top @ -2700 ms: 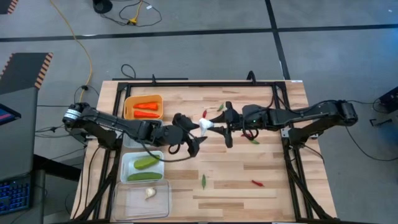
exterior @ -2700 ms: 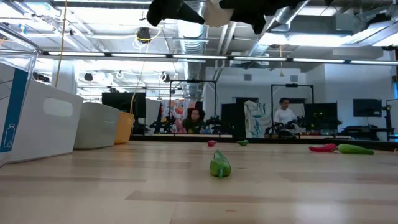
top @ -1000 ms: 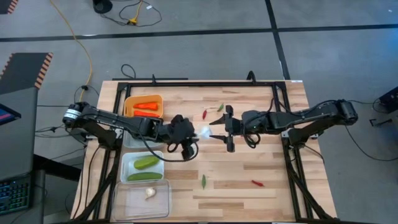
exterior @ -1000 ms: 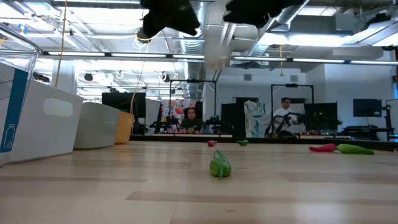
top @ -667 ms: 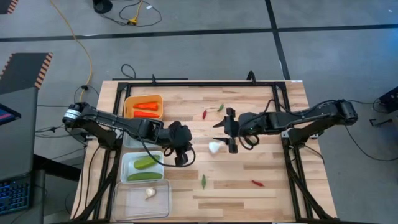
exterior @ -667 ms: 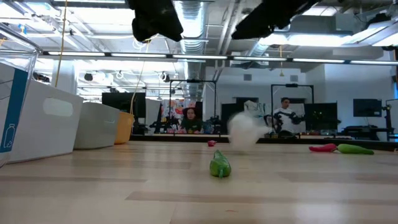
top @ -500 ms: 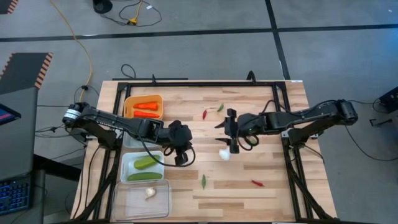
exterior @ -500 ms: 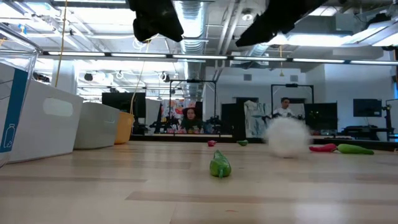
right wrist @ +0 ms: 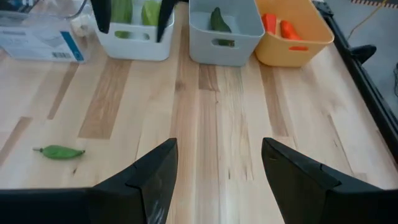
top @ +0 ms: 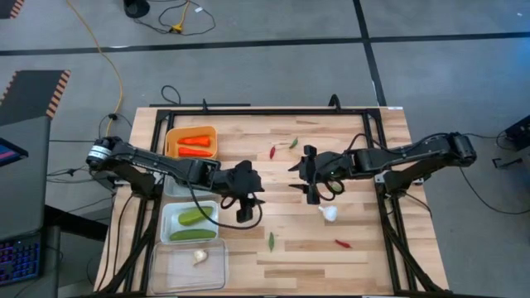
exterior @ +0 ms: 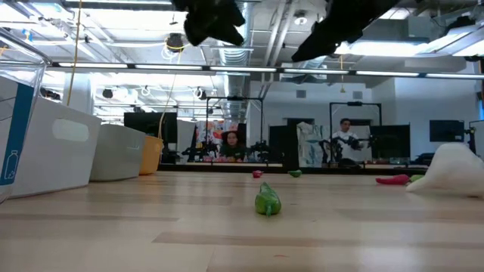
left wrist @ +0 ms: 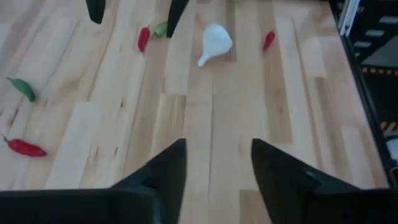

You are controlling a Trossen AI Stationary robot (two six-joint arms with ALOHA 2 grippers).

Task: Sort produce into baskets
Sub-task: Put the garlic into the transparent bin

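Note:
A whitish garlic bulb (top: 330, 213) lies loose on the table right of centre, on its side; it also shows in the left wrist view (left wrist: 214, 42) and the low view (exterior: 450, 172). My left gripper (top: 251, 207) hangs open and empty above mid-table, beside the white basket (top: 190, 222), which holds cucumbers. My right gripper (top: 302, 176) is open and empty, facing the left one, just beyond the garlic. The orange basket (top: 191, 142) holds carrots. The clear basket (top: 189, 263) holds a garlic bulb (top: 199, 257). The grey basket (right wrist: 224, 31) holds a green vegetable.
Small chilies lie loose on the table: a red one (top: 272, 152) and a green one (top: 293, 143) toward the far edge, a green one (top: 271, 241) and a red one (top: 342, 243) toward the near edge. The four baskets stand in a row along the table's left side.
The garlic bulb has dropped from between the two grippers onto the table and rolled toward the right and near edges, coming to rest below my right gripper. My left gripper has moved toward the near edge. Both grippers stay open.

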